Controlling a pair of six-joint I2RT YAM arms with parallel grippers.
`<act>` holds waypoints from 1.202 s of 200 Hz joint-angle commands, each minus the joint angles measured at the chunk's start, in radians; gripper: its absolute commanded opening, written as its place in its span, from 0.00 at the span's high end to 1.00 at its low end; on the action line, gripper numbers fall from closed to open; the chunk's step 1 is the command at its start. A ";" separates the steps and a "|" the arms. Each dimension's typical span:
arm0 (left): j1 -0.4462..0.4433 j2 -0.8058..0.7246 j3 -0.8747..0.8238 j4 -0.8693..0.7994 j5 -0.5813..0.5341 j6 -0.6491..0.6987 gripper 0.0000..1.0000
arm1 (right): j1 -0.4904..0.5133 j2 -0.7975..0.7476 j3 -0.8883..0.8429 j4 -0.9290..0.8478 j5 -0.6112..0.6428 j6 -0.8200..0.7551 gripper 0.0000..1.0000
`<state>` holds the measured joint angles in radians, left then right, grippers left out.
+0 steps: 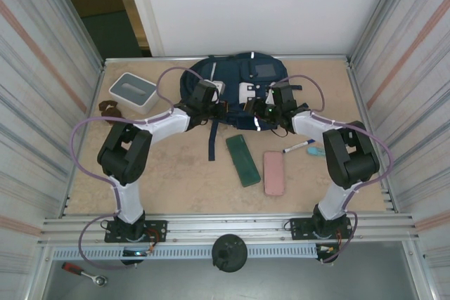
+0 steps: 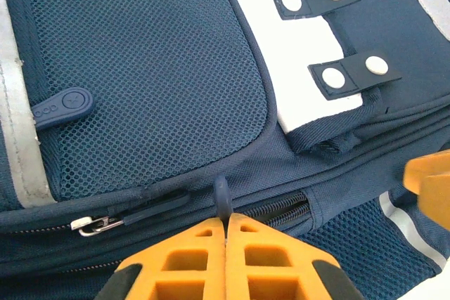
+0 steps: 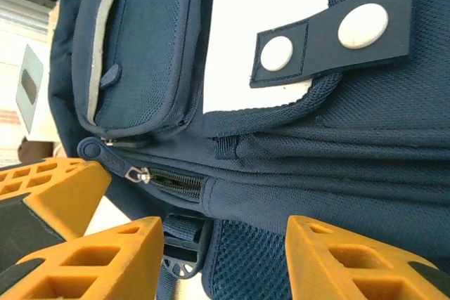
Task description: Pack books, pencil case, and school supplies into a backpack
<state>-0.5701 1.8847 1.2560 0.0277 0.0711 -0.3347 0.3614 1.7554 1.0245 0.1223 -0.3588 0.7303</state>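
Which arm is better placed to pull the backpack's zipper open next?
Left, probably. The left tool is shut on a zipper pull of the backpack, so it need only draw it along. The right tool is closing beside the backpack, holding nothing.

Tan table (image 1: 176, 180): backpack (image 1: 232, 75), white-grey box (image 1: 133, 90), green case (image 1: 243, 160), pink case (image 1: 274, 172), marker (image 1: 299, 147), brown item (image 1: 109, 109), possibly a strap.

White-shelled, black-jointed arms (image 1: 165, 123) carried lilac cables (image 1: 79, 138) looping at nine and three o'clock, plus orange lattice fingers (image 2: 186, 261).
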 commanded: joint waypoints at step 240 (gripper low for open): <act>0.081 -0.068 0.020 -0.151 0.237 0.128 0.55 | 0.007 0.126 0.074 0.000 -0.100 -0.019 0.61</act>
<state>-0.5083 1.7657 1.1820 -0.0097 0.2451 -0.2745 0.3805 1.8774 1.1137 0.1265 -0.4458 0.7254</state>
